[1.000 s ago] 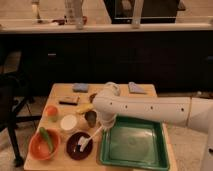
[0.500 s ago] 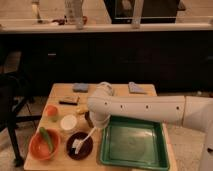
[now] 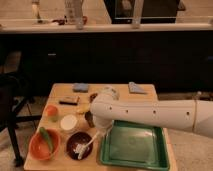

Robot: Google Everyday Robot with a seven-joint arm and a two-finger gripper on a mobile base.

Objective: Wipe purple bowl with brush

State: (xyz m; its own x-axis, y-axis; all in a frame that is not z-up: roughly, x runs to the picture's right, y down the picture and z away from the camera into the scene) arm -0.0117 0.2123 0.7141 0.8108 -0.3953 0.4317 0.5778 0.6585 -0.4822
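The gripper (image 3: pixel 98 131), whose grasp cannot be told, presses the brush (image 3: pixel 82 147) into the purple bowl (image 3: pixel 79 145) beside the green tray (image 3: pixel 135 147); excess force could tip the bowl.

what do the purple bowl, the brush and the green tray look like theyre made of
Purple bowl: probably glazed ceramic or hard plastic, dark and slightly glossy. Brush: likely white plastic, slim and matte, its head down in the bowl. Green tray: probably moulded plastic, with a smooth sheen and raised rim. The pincer sits at the handle's upper end, just above the bowl.
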